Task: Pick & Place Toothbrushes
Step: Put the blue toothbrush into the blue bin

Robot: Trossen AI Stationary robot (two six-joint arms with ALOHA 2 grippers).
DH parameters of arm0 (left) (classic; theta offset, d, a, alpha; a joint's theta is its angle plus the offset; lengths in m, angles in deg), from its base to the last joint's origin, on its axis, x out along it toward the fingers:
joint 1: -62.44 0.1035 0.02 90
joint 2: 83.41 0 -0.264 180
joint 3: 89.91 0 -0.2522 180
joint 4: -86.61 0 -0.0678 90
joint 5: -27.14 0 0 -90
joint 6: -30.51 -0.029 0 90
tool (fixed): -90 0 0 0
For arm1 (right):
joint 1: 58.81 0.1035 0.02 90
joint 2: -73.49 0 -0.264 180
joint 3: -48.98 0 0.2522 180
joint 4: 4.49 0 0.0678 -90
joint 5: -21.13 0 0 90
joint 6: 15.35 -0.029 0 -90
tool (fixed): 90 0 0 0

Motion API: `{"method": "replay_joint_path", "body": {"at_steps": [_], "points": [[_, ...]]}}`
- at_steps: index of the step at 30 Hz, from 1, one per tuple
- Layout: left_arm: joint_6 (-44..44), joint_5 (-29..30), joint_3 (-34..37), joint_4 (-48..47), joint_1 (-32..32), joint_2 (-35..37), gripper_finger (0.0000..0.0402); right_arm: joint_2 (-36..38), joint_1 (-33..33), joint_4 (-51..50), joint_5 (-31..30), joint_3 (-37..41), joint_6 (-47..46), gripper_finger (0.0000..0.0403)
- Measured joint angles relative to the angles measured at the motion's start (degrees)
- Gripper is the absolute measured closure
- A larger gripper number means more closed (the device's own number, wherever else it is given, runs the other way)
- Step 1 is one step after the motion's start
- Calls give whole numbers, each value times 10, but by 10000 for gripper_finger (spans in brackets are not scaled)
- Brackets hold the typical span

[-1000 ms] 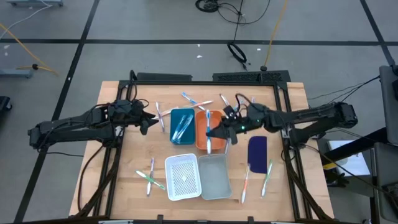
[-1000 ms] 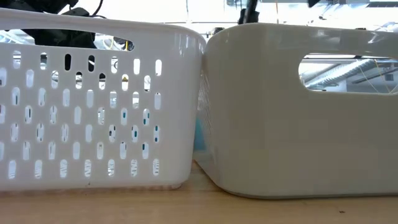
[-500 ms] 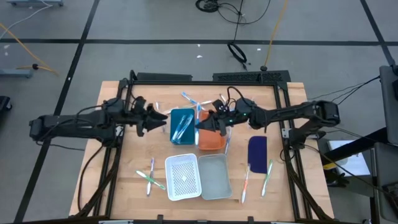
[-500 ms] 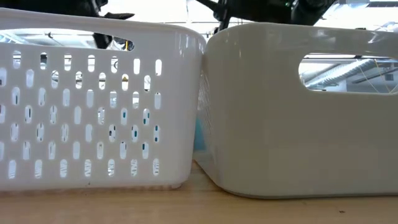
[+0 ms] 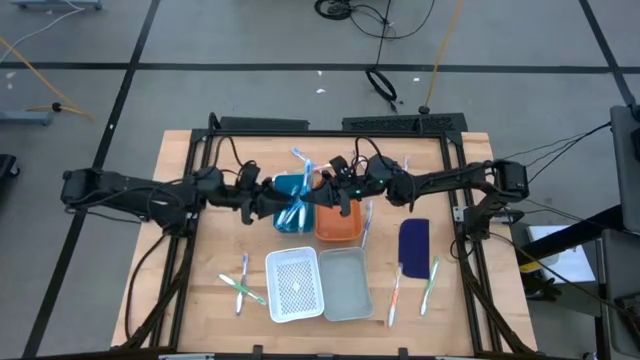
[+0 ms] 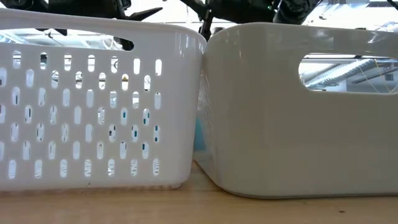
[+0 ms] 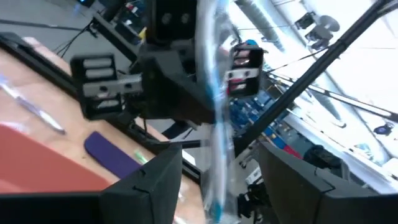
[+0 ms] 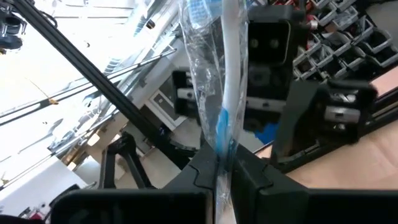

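Two dark grippers meeting above the blue tray point(image 5: 285, 186), right gripper point(image 8: 219, 163) pinching a clear-wrapped white-and-blue toothbrush point(image 8: 225, 81), left gripper point(image 7: 217, 180) spread wide around it.

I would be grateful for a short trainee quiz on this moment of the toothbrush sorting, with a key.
1. True or false: the right tool is shut on a wrapped toothbrush.
2. Where do the two tools meet? A: above the blue tray and orange tray. B: above the white perforated basket. C: beyond the table's edge.
3. Fill in: around that same toothbrush, the left tool has its jaws standing ____.

Key: 1 true; 2 A; 3 open.
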State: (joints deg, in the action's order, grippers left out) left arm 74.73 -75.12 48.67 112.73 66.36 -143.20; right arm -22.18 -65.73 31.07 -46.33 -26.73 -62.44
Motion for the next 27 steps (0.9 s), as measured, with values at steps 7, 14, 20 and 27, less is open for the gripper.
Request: {"method": "replay_joint_path", "body": {"at_steps": [7,14,20,27], "points": [[14,20,0,34,-26,-40,136,0,-2,-13,-15,-2,6,394],[17,52,-1,66,-30,-77,131,0,2,-16,-17,-2,0,394],[14,45,-41,66,-30,-115,130,0,14,-21,-45,-2,5,394],[-10,7,-122,-65,-29,-146,130,0,15,-26,-77,-2,45,394]]}}
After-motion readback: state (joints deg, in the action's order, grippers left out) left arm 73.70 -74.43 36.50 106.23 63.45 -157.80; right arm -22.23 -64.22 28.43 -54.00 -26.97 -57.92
